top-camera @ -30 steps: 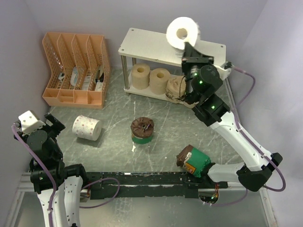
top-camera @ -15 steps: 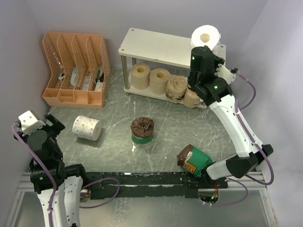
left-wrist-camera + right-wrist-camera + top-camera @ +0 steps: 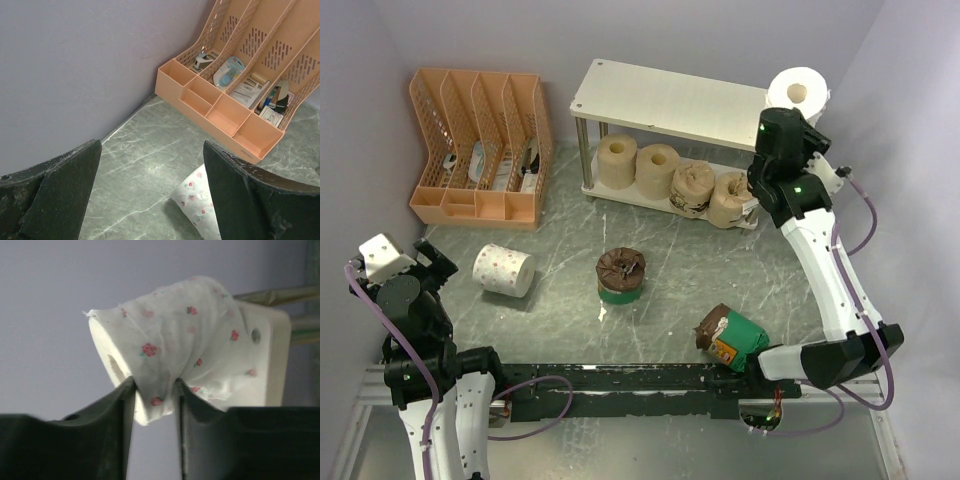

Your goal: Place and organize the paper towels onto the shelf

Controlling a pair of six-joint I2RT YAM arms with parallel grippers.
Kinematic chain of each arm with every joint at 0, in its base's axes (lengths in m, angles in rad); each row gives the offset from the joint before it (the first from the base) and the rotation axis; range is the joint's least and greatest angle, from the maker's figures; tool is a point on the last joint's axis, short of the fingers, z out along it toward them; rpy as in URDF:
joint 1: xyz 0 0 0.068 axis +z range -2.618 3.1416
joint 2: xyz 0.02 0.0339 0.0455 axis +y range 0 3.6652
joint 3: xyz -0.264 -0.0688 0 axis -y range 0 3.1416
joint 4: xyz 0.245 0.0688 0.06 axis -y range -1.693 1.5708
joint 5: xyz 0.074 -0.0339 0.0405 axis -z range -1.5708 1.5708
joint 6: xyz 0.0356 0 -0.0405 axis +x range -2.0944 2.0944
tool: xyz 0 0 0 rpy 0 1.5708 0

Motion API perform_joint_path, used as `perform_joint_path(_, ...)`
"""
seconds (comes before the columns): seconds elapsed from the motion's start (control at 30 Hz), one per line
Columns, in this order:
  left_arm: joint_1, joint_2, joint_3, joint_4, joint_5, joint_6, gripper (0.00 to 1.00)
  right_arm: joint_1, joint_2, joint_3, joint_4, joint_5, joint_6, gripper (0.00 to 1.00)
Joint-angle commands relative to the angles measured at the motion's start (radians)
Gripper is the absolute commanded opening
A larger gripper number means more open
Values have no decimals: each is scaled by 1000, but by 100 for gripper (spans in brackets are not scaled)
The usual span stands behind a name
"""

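An orange slotted file organizer [image 3: 475, 208] stands on the marbled grey-green table [image 3: 560, 305].

— How did the shelf look from your station?

— The shelf [image 3: 670, 100] stood upright, two cream boards on thin silver legs. I counted four beige rolls [image 3: 657, 170] side by side along its lower board.

— And the white ones?

— One white flowered roll [image 3: 175, 340] was at the right end of the shelf's top board, its wrap pinched in the right gripper [image 3: 154, 390]. I couldn't tell whether it touched the board. The other white roll [image 3: 503, 270] lay on its side, well in front of the shelf's left end.

— The green-banded pair?

— The upright green roll [image 3: 621, 276] stood in front of the shelf, brown end up. The tilted green roll [image 3: 732, 340] lay further out, toward the shelf's right end.
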Motion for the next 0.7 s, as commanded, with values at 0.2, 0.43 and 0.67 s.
perform_joint_path(0.2,2,7,-3,27,-2,6,94,-45,-35,-119,368,-166,-339,52)
perform_joint_path(0.43,3,6,-2,27,-4,7,94,-46,-35,-115,503,-254,-437,82)
perform_joint_path(0.67,3,5,-4,29,-1,6,94,-47,-11,-53,617,-385,-586,75)
